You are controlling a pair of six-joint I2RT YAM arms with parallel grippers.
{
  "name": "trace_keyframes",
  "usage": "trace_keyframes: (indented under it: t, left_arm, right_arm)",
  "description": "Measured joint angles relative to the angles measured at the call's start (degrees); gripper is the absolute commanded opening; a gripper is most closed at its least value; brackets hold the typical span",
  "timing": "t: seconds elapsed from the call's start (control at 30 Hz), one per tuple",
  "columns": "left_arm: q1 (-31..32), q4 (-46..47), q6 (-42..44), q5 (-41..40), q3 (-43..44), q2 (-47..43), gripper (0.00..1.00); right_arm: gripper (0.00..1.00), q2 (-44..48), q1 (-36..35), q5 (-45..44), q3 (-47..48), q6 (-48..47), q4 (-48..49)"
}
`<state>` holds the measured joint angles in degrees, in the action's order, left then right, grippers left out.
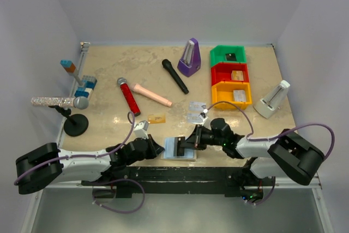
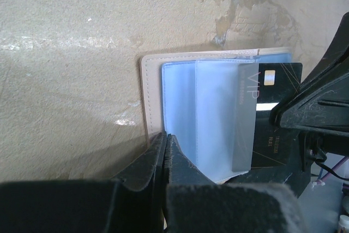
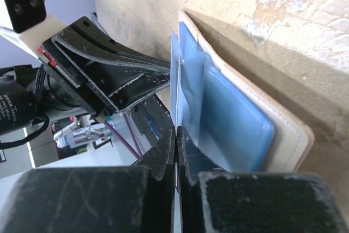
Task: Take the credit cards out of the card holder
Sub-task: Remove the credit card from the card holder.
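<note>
The card holder [image 1: 173, 147] lies open near the table's front edge, light blue inside with a beige cover [image 2: 146, 96]. My left gripper [image 2: 165, 137] is shut on its near edge, at the left side of the holder in the top view [image 1: 158, 147]. A dark card [image 2: 275, 113] printed "VIP" sticks partway out of a clear sleeve. My right gripper [image 3: 176, 132] is shut on the thin edge of this card, over the right half of the holder in the top view [image 1: 190, 142]. Two silver cards [image 1: 196, 105] [image 1: 194, 117] and an orange-tan card [image 1: 156, 118] lie loose on the table behind the holder.
Green [image 1: 228, 55], red [image 1: 230, 72] and yellow [image 1: 232, 94] bins stand at the back right, with a white metronome [image 1: 272, 101] beside them. A purple metronome [image 1: 189, 58], black microphone [image 1: 174, 76], red microphone [image 1: 128, 95], peach tube [image 1: 152, 95] and a glitter microphone on a stand [image 1: 54, 102] lie behind.
</note>
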<state>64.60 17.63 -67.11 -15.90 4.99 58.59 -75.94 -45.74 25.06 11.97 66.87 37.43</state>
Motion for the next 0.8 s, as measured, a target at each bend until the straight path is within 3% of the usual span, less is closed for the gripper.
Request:
trace_keyframes:
  t: [0.43,0.47,0.53,0.63,0.7,0.8]
  left_arm:
    - [0.11,-5.29,-0.04,-0.33,-0.33,-5.46,0.00]
    - [0.11,-6.32,0.00,-0.44,-0.46,-6.51,0.04]
    - [0.11,-8.94,0.33,-0.70,-0.63,-9.16,0.26]
    - [0.13,-13.51,2.40,-0.90,-0.44,-14.14,0.52]
    - [0.17,-16.98,4.66,-1.05,0.28,-18.16,0.62]
    - [0.15,-21.35,8.07,-1.14,2.75,-22.67,0.69]
  right_arm:
    - [0.00,14.84,1.14,-1.70,3.13,-8.81,-22.05]
    - [0.00,16.11,1.14,-1.99,3.82,-9.75,-24.11]
    - [0.00,18.16,1.14,-2.64,5.27,-11.63,-27.93]
    - [0.00,21.27,1.14,-3.50,8.24,-15.28,-34.62]
    - [0.00,22.93,1.14,-4.11,10.93,-18.29,-39.65]
    - [0.00,24.46,1.14,-4.59,15.37,-22.82,-46.16]
